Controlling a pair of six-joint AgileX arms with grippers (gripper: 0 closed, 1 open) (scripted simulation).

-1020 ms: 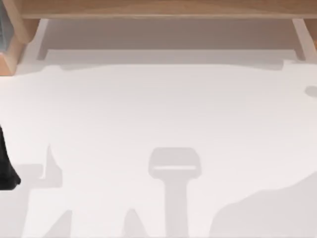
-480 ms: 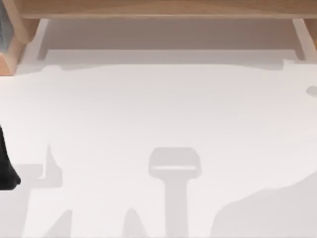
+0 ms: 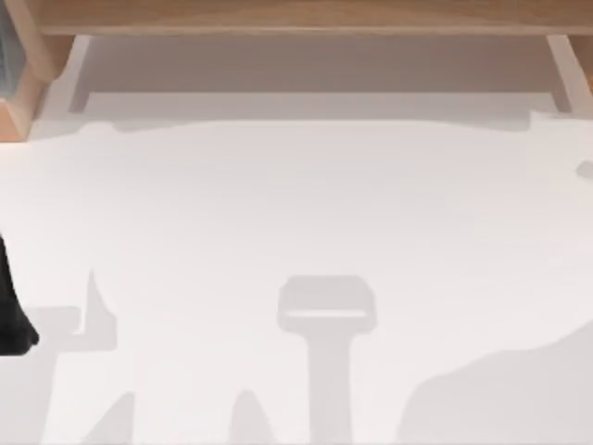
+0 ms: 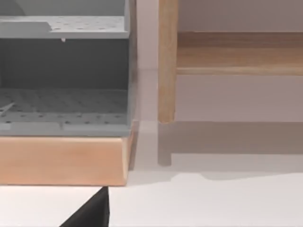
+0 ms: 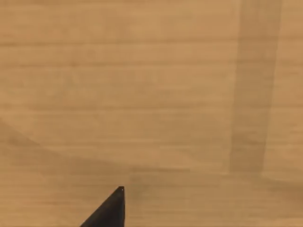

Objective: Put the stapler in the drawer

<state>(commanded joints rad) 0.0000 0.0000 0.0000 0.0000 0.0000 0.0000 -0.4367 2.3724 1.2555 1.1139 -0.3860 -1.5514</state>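
The stapler is out of view. A wooden-fronted compartment (image 4: 61, 161) with a grey perforated inside (image 4: 61, 106), apparently the drawer, stands close ahead in the left wrist view. Its corner shows at the far left of the table (image 3: 17, 107). A black part of my left gripper (image 4: 92, 213) sits low in front of that wooden front. My left arm (image 3: 11, 311) is a dark shape at the table's left edge. A black part of my right gripper (image 5: 111, 210) hangs before a plain wooden surface (image 5: 142, 94).
A wooden frame (image 3: 296, 17) runs along the back of the white table (image 3: 296, 213), with a recess under it. A wooden post (image 4: 167, 61) stands beside the grey compartment. Arm shadows lie across the table's front.
The big shadow at the table's front right has drawn back slightly. The left arm and everything else stay put.
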